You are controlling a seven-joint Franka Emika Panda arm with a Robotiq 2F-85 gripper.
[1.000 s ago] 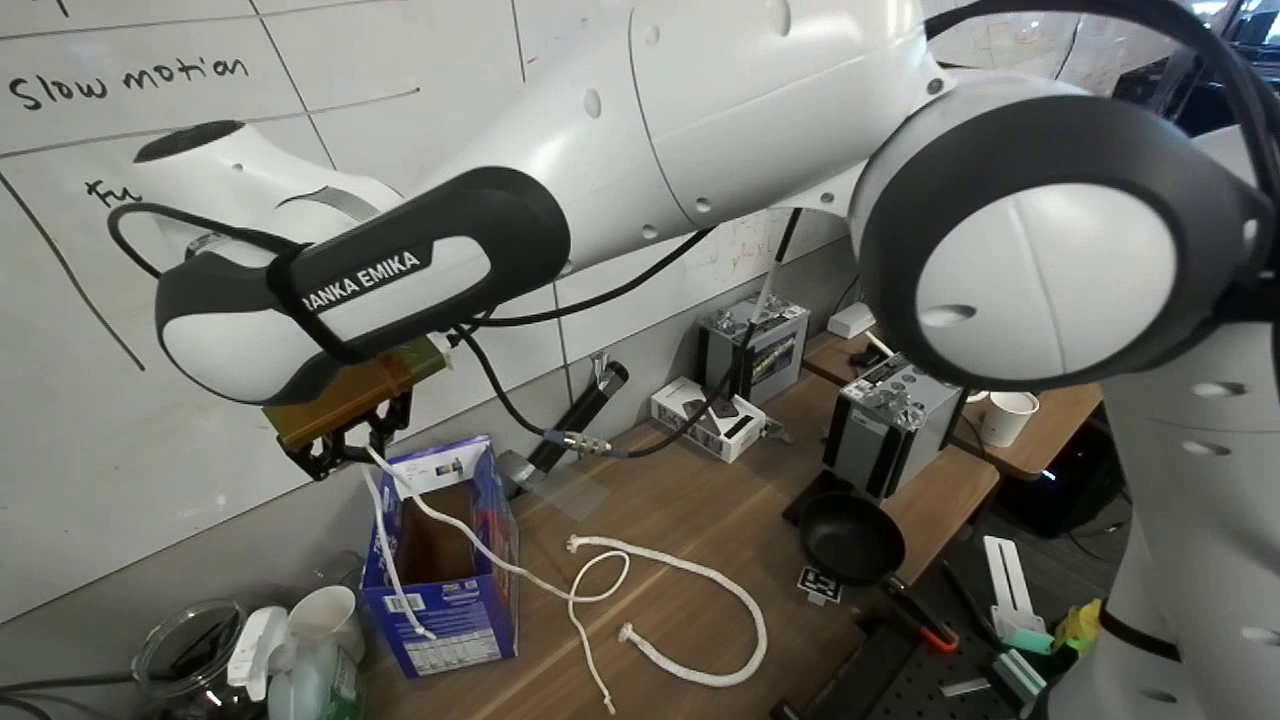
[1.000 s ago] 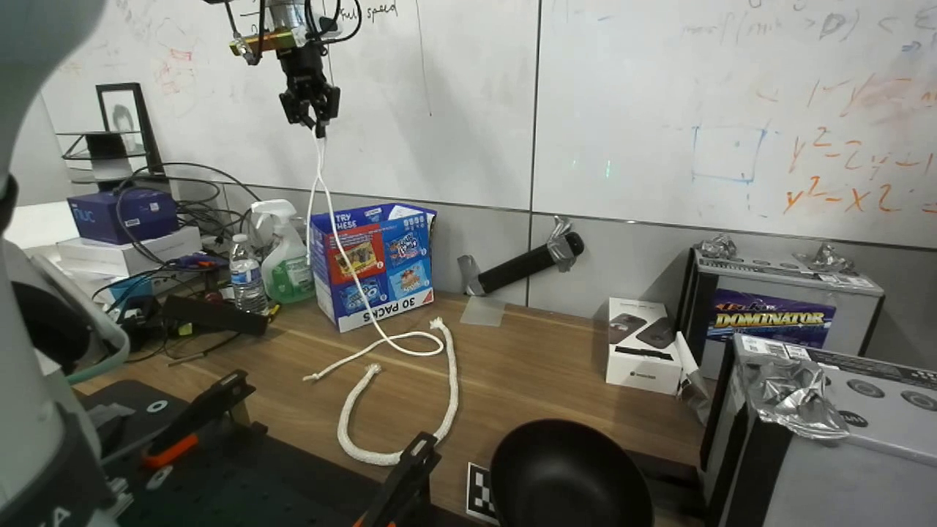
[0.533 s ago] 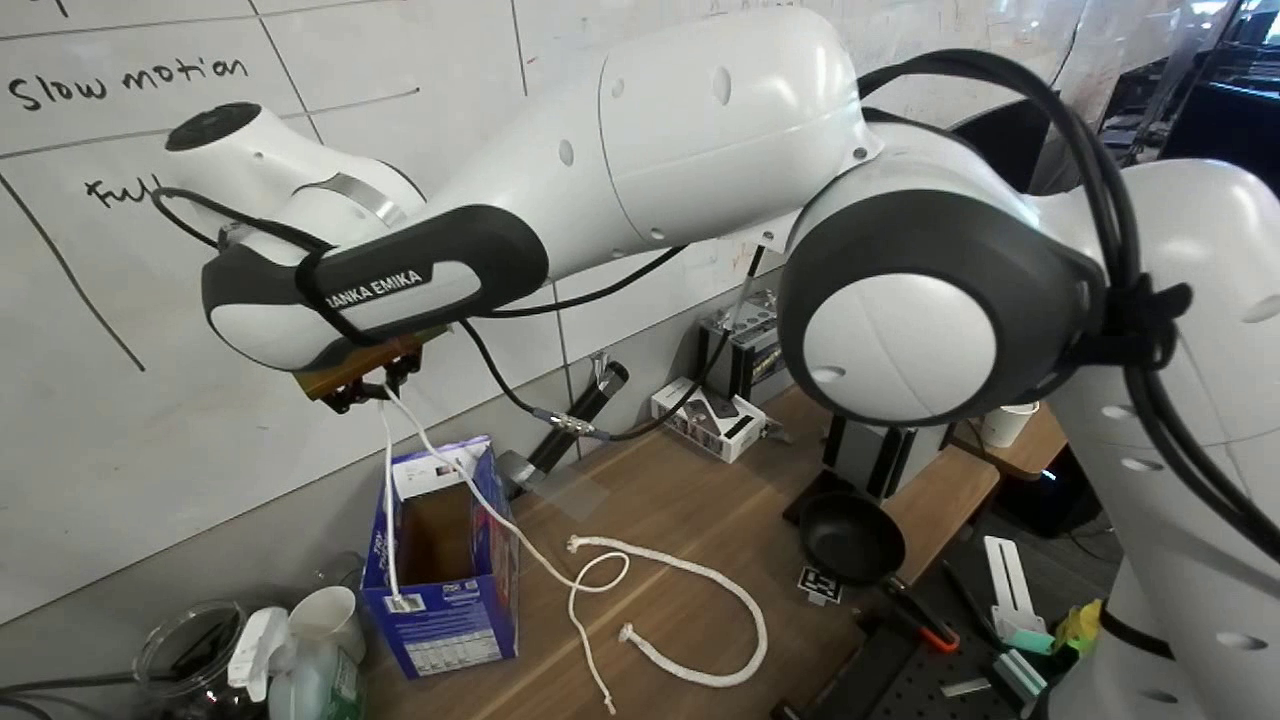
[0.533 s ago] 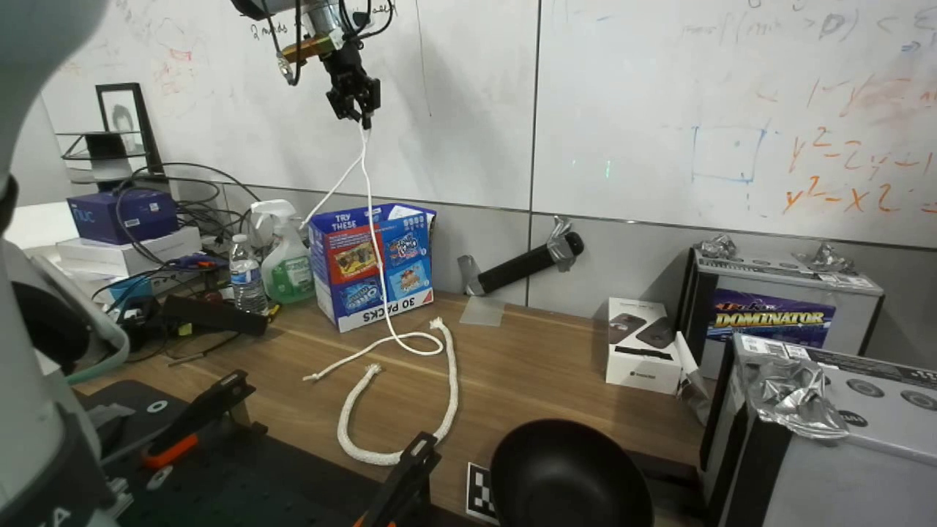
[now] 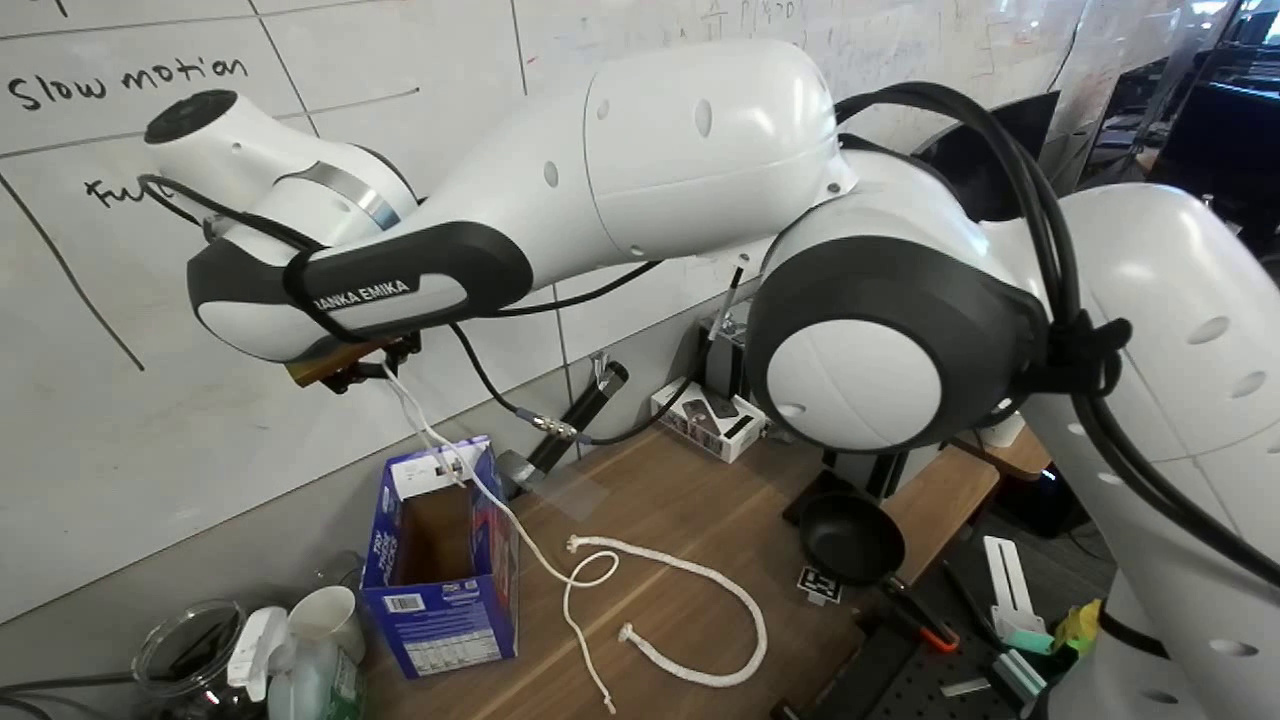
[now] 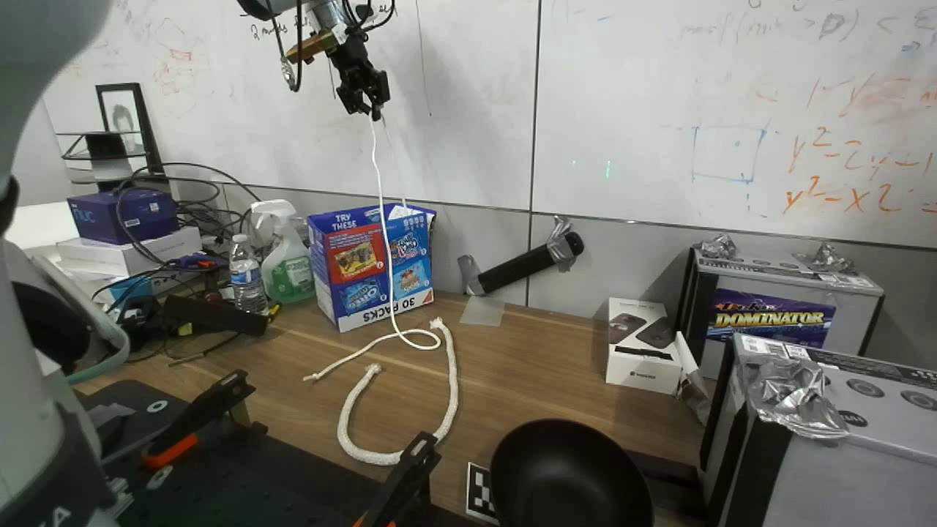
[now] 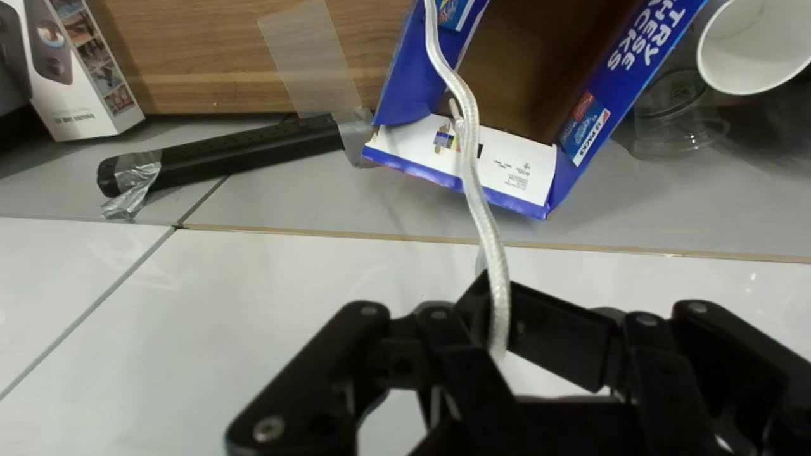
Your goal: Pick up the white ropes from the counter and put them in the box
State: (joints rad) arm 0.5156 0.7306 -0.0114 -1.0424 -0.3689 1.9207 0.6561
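Note:
My gripper is shut on a thin white rope, high above the blue box. The gripper also shows in an exterior view and in the wrist view, where its fingertips pinch the rope. One length of the rope runs down past the box's side to a small loop and end on the wooden counter. The shorter free end hangs by the box's white-labelled back flap, over the opening. A thicker white rope lies in a U on the counter. The box stands open at the top.
A white cup and a spray bottle stand close beside the box. A black tube is taped near the wall behind. A white carton, a black pan and grey battery-like blocks stand farther along.
My gripper has risen and shifted along the wall, still holding the thin rope. The rope's short end has swung from the box's near outer side to its back flap. The thick rope has not moved.

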